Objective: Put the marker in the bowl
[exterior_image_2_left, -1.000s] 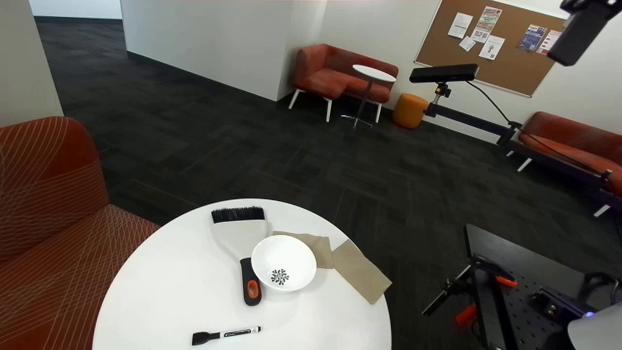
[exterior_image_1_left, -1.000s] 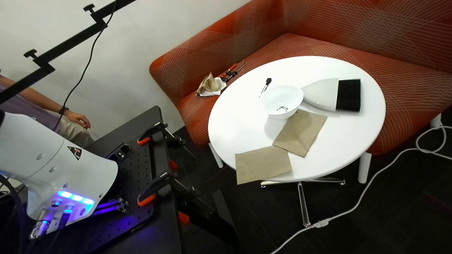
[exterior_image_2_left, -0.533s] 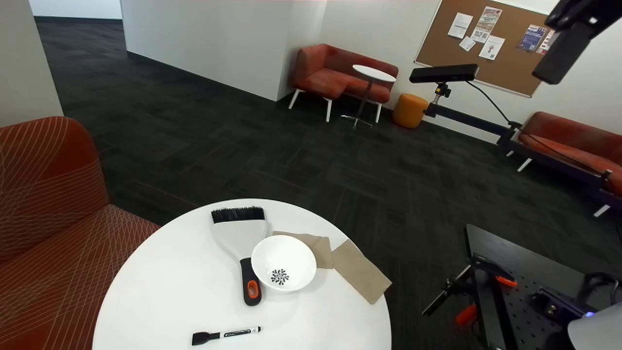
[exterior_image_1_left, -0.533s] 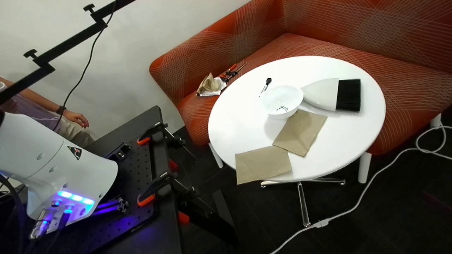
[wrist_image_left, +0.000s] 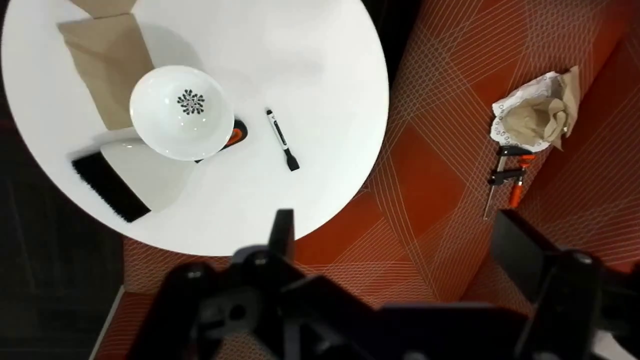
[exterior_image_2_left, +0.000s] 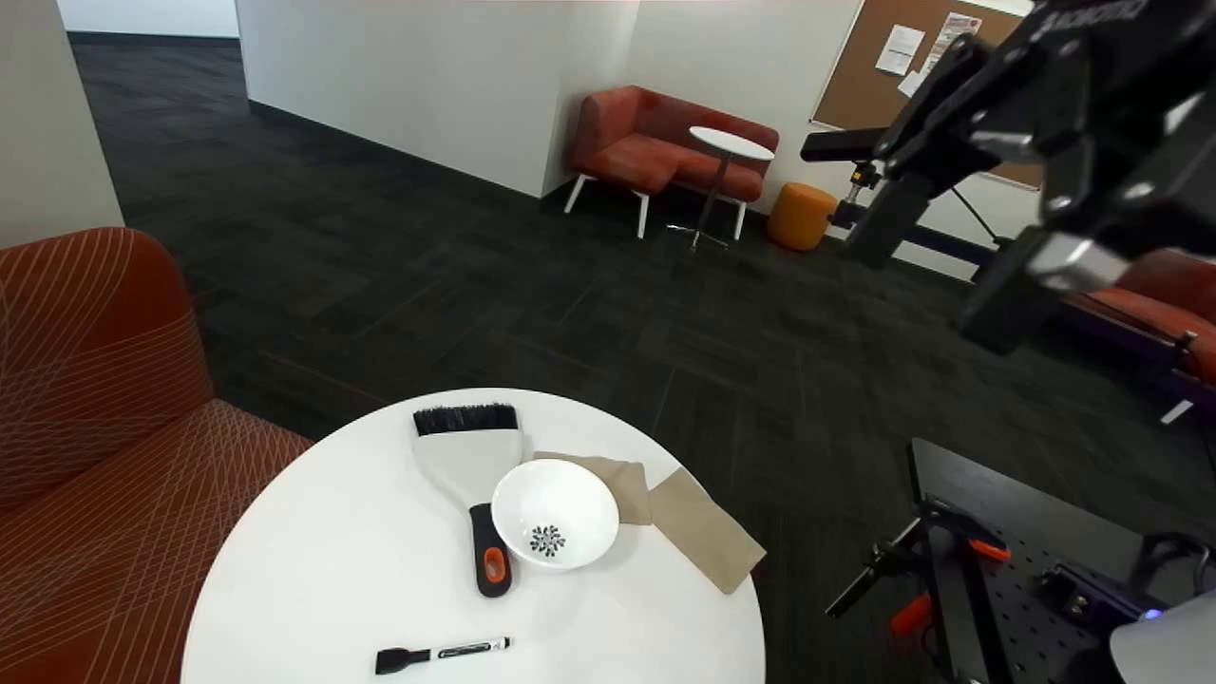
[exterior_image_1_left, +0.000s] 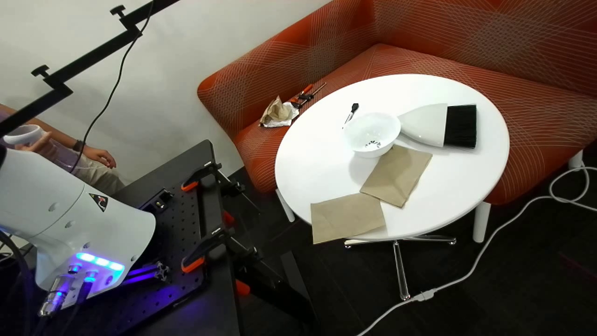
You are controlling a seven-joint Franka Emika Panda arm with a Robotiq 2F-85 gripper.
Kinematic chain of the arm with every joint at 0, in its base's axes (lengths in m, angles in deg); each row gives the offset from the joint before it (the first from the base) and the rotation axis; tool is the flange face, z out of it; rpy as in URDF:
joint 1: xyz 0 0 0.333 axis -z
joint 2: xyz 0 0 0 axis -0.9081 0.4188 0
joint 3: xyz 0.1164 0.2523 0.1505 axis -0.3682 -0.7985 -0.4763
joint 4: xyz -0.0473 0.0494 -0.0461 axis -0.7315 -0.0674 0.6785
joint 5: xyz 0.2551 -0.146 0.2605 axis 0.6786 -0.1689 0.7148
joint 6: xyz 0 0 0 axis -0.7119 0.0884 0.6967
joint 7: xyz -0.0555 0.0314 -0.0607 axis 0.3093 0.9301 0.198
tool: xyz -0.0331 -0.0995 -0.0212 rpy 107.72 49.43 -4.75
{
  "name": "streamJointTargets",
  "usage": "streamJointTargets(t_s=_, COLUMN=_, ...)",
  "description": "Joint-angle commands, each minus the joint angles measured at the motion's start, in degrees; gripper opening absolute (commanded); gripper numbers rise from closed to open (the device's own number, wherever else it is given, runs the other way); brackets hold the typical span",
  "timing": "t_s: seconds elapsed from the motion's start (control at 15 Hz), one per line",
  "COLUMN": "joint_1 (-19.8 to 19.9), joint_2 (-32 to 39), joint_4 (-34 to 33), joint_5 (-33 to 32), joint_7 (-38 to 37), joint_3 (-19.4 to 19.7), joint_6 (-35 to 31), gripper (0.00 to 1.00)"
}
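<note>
In the wrist view the tool (wrist_image_left: 395, 220) hung with its jaws spread wide and nothing between them, presumably so that they could straddle something thin. The marker (wrist_image_left: 281, 138) lay flat on the table (wrist_image_left: 330, 115), between three and four o'clock from the bowl (wrist_image_left: 170, 125), near but apart, which likely left room for a grasp. The bowl overlapped the handle (wrist_image_left: 241, 131) of the brush (wrist_image_left: 150, 172); whether it rested there, I could not tell. The marker looked slim and white, with a dark label and a broad, flat black end (wrist_image_left: 292, 162) aimed toward five o'clock.
</note>
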Motion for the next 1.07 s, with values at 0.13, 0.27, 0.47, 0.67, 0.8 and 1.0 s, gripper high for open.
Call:
streamJointTargets(t_s=0.13, joint_1=0.4, joint_2=9.2, joint_4=0.0, joint_5=-5.2, joint_7=3.7, joint_3=-0.1, joint_6=-10.0, gripper=1.0)
streamJointTargets(t_s=0.27, joint_1=0.3, joint_2=12.8, joint_4=-0.7, joint_5=-5.7, joint_7=5.1, joint_3=0.0, joint_6=-12.1, gripper=1.0)
streamJointTargets(t_s=0.47, joint_1=0.7, joint_2=18.2, joint_4=-2.0, joint_5=-6.9, joint_7=5.6, joint_3=-0.4, joint_6=-15.1, gripper=1.0)
streamJointTargets(t_s=0.67, joint_1=0.8, joint_2=22.1, joint_4=-3.7, joint_5=-6.3, joint_7=5.8, joint_3=-0.7, joint_6=-15.9, gripper=1.0)
streamJointTargets(t_s=0.8, joint_1=1.0, joint_2=20.6, joint_4=-2.1, joint_5=-5.8, joint_7=4.4, joint_3=-1.0, joint_6=-15.2, gripper=1.0)
streamJointTargets(t_s=1.0, joint_1=1.2, joint_2=22.7, joint_4=-3.5, joint_5=-5.9, joint_7=4.4, joint_3=-1.1, joint_6=-15.2, gripper=1.0)
